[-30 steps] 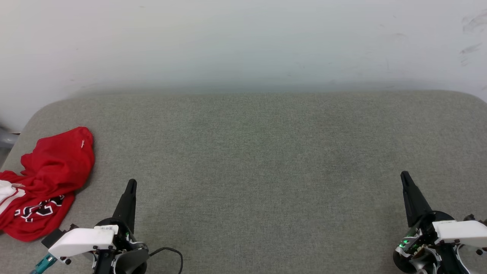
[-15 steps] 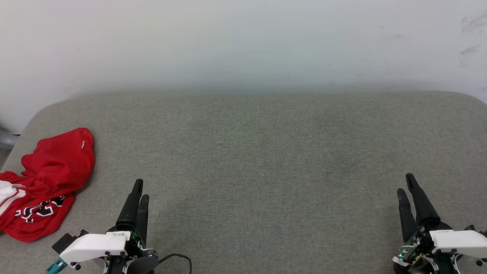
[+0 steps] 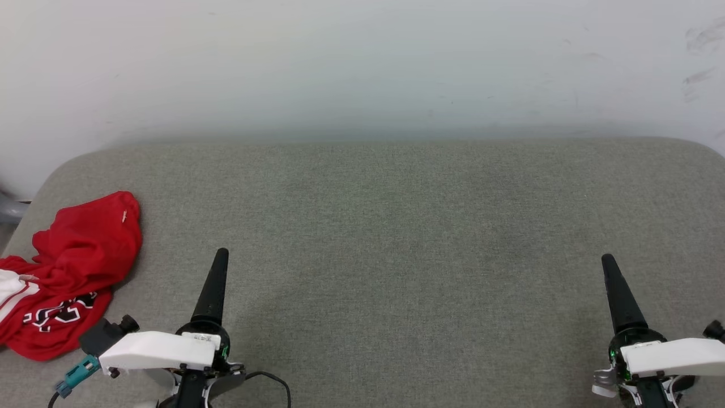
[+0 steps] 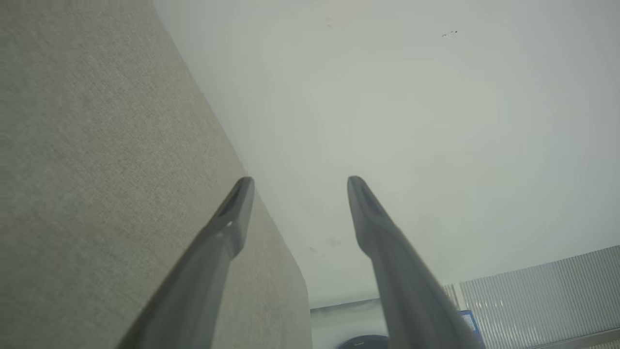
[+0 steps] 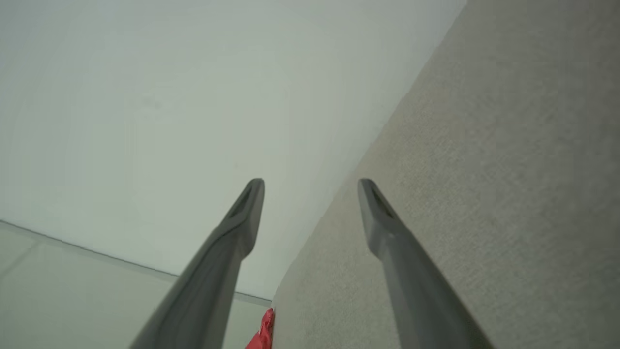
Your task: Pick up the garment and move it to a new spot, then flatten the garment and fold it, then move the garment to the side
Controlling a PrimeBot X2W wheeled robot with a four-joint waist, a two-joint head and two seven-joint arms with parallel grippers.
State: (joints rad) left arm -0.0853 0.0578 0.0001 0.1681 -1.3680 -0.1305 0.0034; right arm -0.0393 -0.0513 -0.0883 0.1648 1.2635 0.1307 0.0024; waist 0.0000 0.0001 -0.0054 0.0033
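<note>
The garment (image 3: 73, 266) lies crumpled at the left edge of the grey padded table (image 3: 396, 226), red with a white striped sleeve and black-and-white lettering facing up. My left gripper (image 3: 221, 255) hovers to its right, apart from it. The left wrist view shows this gripper (image 4: 300, 182) open and empty. My right gripper (image 3: 607, 259) is far off at the table's right side. It is open (image 5: 310, 183) with nothing between the fingers, and a red sliver of the garment (image 5: 264, 332) shows beyond it.
A white wall (image 3: 362, 68) rises right behind the table's far edge. The table has rounded corners. A grey pipe (image 3: 8, 207) sits off the far left edge, and a black cable (image 3: 266, 379) loops by my left wrist.
Both grippers have gone from shut to open. The left one has moved a little right and forward. In the head view each now shows as a single finger, edge-on. The garment has not moved.
</note>
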